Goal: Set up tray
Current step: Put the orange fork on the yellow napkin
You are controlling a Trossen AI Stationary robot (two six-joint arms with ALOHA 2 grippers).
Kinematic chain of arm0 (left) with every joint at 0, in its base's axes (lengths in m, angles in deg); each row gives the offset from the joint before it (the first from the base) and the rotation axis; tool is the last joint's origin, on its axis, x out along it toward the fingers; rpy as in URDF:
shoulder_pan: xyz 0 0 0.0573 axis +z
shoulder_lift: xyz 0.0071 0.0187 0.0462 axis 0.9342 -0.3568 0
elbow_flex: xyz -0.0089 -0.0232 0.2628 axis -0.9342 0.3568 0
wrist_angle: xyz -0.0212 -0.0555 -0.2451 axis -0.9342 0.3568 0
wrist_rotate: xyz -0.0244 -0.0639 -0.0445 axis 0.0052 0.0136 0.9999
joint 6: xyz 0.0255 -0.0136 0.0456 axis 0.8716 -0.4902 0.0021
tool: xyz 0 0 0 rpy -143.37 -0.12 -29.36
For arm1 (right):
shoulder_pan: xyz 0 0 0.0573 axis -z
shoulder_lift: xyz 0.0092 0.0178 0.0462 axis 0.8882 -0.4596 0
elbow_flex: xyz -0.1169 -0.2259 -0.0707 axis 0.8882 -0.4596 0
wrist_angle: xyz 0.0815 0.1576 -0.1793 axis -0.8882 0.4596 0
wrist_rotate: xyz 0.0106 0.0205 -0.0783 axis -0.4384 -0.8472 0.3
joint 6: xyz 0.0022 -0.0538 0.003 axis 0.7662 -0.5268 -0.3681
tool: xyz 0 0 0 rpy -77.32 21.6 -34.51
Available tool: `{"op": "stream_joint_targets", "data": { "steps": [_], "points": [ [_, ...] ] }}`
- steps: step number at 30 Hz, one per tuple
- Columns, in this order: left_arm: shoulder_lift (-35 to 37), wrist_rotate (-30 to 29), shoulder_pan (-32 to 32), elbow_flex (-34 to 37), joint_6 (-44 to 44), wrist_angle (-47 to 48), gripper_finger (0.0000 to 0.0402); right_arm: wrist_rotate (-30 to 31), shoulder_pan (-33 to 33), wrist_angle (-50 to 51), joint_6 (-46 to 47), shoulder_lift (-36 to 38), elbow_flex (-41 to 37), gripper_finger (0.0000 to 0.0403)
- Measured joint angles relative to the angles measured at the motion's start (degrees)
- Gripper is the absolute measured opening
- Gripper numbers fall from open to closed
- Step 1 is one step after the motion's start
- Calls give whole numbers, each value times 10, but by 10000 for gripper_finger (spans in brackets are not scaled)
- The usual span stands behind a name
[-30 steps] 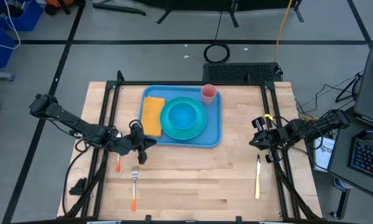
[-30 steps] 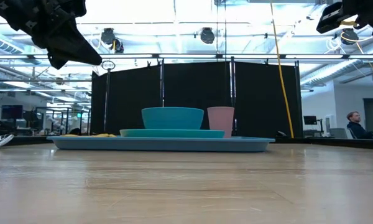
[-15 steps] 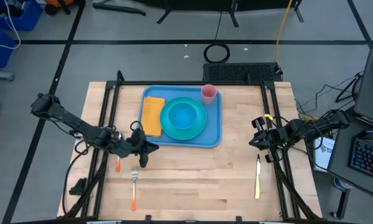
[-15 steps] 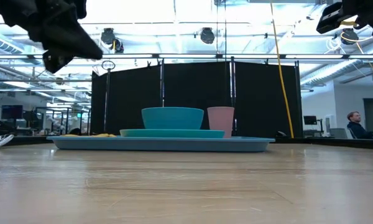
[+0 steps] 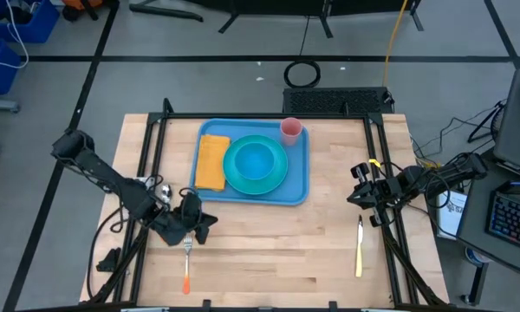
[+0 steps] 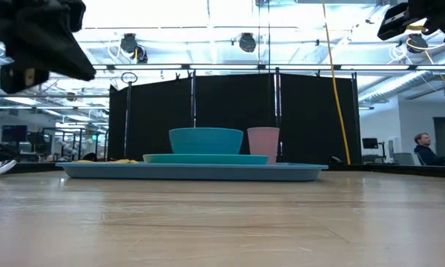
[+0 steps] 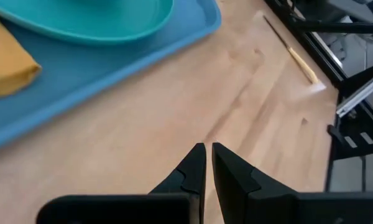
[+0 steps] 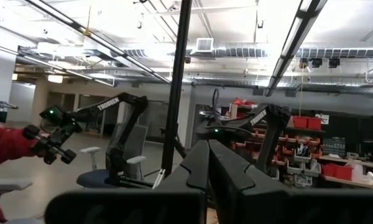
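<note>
Tray [image 5: 296, 178] sits on the table [image 5: 269, 251], toward its far edge, flat. On the tray: napkin [image 5: 211, 161] at the left end, plate [image 5: 256, 165] in the middle touching the napkin's edge, bowl [image 6: 205, 139] on the plate, pink cup [image 5: 290, 131] at the tray's far right corner.

Left gripper [image 5: 205, 221] hangs above the table just off the tray's near left corner, over the tine end of the fork [image 5: 186, 264]. Its 2 fingers [image 7: 189, 171] are nearly together, a thin slit between them, nothing held.

Right gripper [image 5: 355, 184] sits well right of the tray, near the table's right rail, raised; fingers [image 8: 202, 168] pressed together, empty. Knife [image 5: 360, 250] lies on the table near-right of the tray, just below that gripper.
</note>
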Motion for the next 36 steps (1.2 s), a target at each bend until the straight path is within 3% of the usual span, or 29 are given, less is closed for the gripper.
{"op": "stream_joint_targets", "data": {
  "steps": [5,12,19,25,36],
  "points": [
    [-43,-9,-34,-80,-61,86,30,0,0,0,0,0,0,4],
    [-124,-17,-69,-229,-206,327,6,0,0,0,0,0,0,4],
    [-209,117,-98,-349,-378,531,4,0,0,0,0,0,0,4],
    [-269,200,-115,-364,-455,539,13,0,0,0,0,0,0,4],
    [-307,280,-140,-360,-558,531,24,0,0,0,0,0,0,4]
  ]
}}
